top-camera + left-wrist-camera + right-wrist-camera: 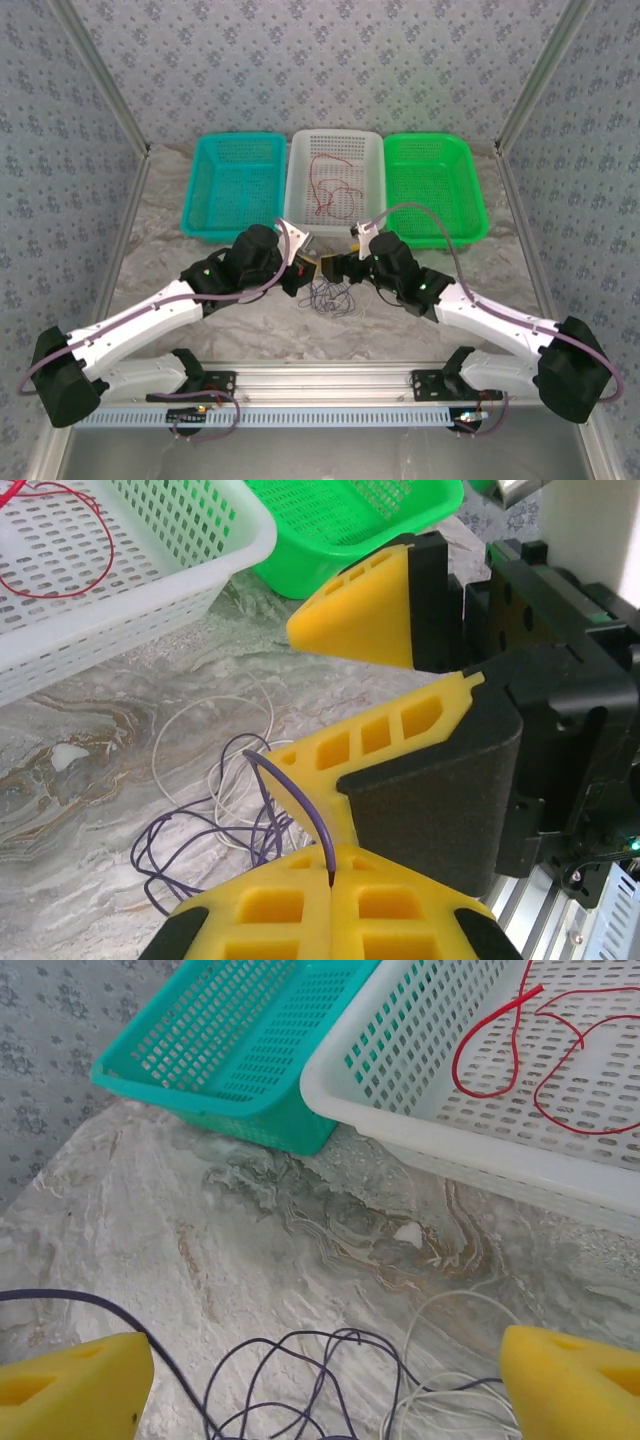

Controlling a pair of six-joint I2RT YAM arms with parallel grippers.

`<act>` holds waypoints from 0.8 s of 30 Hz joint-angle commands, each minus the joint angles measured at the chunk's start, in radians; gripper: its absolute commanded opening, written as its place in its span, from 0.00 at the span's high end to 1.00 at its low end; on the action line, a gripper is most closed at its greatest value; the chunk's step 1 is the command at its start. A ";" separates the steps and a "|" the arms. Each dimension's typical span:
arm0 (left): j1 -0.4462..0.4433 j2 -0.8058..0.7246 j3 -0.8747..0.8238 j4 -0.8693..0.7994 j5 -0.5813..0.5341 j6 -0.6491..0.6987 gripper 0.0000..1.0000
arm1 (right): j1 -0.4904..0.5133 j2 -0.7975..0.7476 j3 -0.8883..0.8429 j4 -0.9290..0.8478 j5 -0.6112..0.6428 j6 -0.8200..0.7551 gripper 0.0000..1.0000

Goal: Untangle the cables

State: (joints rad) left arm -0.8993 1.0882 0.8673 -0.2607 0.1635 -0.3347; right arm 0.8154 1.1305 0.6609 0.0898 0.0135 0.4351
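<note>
A loose tangle of a thin purple cable (190, 835) and a thin white cable (215, 715) lies on the marble table between the two arms (330, 297). My left gripper (332, 860) is shut on one end of the purple cable, which arcs up out of the tangle. Facing it, my right gripper (325, 1380) hangs open well above the tangle, with the purple cable (300, 1360) and white cable (450, 1400) lying on the table below its yellow fingers (75, 1385). A red cable (325, 190) lies by itself in the white basket (300, 200).
Three baskets stand in a row at the back: teal (232, 185), white, and green (435, 185). The two grippers almost touch over the tangle (320, 270). Open marble table stretches to the left and right of the arms.
</note>
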 commanded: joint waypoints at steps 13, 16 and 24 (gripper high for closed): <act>0.046 0.030 0.039 0.092 0.072 -0.044 0.97 | 0.008 -0.028 -0.049 0.022 0.050 0.028 0.11; 0.046 0.040 0.045 0.125 0.098 -0.047 0.96 | 0.009 0.029 -0.031 0.067 0.030 0.034 0.11; 0.045 0.028 0.060 0.183 0.170 -0.057 0.96 | 0.018 0.186 0.007 0.072 0.155 0.110 0.12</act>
State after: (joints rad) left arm -0.8566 1.1343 0.8898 -0.1356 0.2855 -0.3809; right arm 0.8284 1.2842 0.6281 0.1505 0.1024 0.4969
